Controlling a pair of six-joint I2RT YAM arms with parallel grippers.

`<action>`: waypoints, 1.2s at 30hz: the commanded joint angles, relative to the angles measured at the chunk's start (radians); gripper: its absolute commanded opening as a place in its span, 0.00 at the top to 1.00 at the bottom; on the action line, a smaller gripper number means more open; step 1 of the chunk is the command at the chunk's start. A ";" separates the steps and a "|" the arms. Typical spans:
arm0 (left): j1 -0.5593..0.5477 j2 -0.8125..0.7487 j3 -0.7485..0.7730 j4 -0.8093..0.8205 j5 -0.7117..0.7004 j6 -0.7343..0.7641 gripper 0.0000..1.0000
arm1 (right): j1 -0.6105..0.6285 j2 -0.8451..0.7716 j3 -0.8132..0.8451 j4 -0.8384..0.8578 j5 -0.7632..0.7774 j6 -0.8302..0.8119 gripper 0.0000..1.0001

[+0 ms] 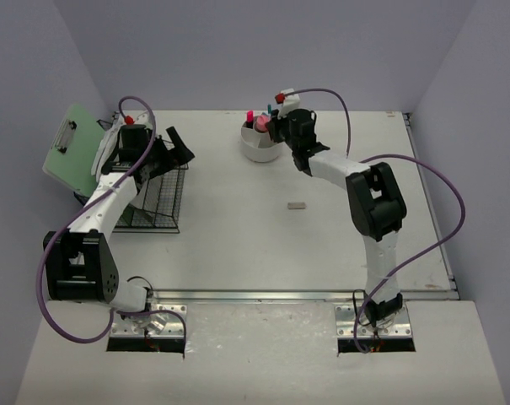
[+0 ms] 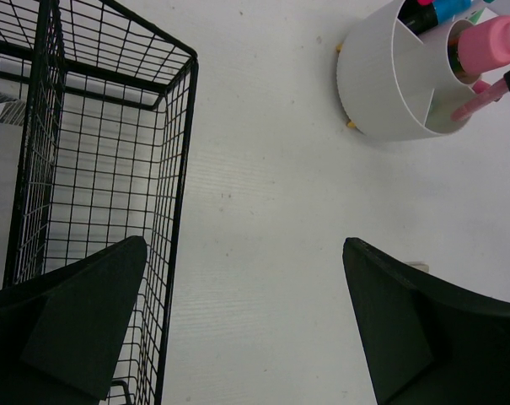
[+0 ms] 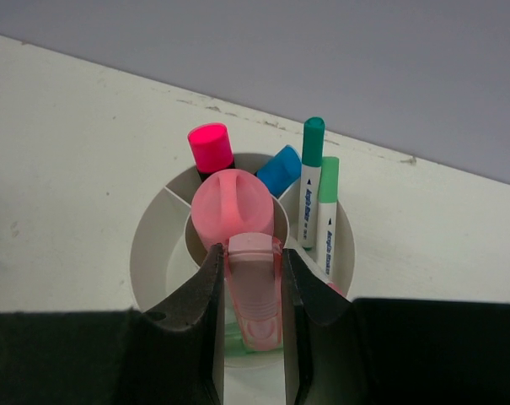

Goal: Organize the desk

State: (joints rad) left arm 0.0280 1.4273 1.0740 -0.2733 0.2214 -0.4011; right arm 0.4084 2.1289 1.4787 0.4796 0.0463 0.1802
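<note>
To the outer side of my left gripper point(image 1: 175, 148), a green clipboard point(image 1: 72, 152) stands in a black wire basket, leaning outward. Just below and beside that gripper stands the basket point(image 1: 158, 199). In the left wrist view its mesh corner sits close by the left finger. I judge this is where loose flat items belong. The left gripper's fingers are spread wide apart with nothing between them, poised above bare tabletop. The desk point(image 1: 229, 245), off-white and enclosed by pale walls, stretches from this hand across to the other arm. Ahead and to the right of the open fingers, a white round organizer cup point(image 1: 260, 147) stands upright near the back wall. Its compartments hold a hot pink highlighter point(image 3: 210, 148), a blue-capped marker point(image 3: 279, 170) and two green markers point(image 3: 313, 181), all standing cap up. My right gripper point(image 3: 249, 263) hangs directly over the cup's near rim. Its fingers are clamped on a pale pink pen point(image 3: 255, 304), held upright so that, I judge, it can drop into a compartment. Behind that hand, toward the arm's base, a small grey piece point(image 1: 297, 204) lies alone on the desk, not yet put away.
</note>
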 commanded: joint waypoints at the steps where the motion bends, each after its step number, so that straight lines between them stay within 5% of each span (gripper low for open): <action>1: 0.007 -0.001 0.033 0.036 0.004 0.005 0.00 | 0.000 0.000 -0.007 0.096 -0.015 0.001 0.66; 5: 0.007 -0.001 0.037 0.036 0.007 0.002 0.00 | 0.000 -0.029 -0.016 0.079 -0.047 -0.001 0.28; 8: 0.007 -0.005 0.038 0.035 0.018 0.000 0.00 | 0.000 -0.083 -0.039 0.064 -0.120 -0.033 0.16; 13: 0.005 -0.032 0.031 0.037 0.052 0.017 0.00 | 0.000 -0.240 -0.081 -0.085 -0.310 -0.253 0.13; 16: 0.003 -0.048 0.027 0.033 0.070 0.060 0.00 | -0.002 -0.279 -0.003 -0.373 -0.387 -0.404 0.16; 19: -0.002 -0.054 0.036 -0.006 0.083 0.137 0.00 | 0.001 -0.300 0.108 -0.861 -0.516 -0.694 0.21; 24: -0.019 -0.051 0.048 -0.049 0.049 0.217 0.00 | 0.049 -0.210 0.243 -1.383 -0.374 -1.016 0.29; 31: -0.060 -0.035 0.059 -0.056 0.018 0.229 0.00 | 0.100 -0.076 0.203 -1.505 -0.084 -1.111 0.32; 36: -0.063 -0.021 0.064 -0.063 0.009 0.232 0.00 | 0.107 0.088 0.345 -1.588 -0.029 -1.080 0.29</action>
State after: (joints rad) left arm -0.0283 1.4120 1.0891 -0.3518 0.2497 -0.1900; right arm 0.5188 2.1484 1.7076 -0.9951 -0.0886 -0.8759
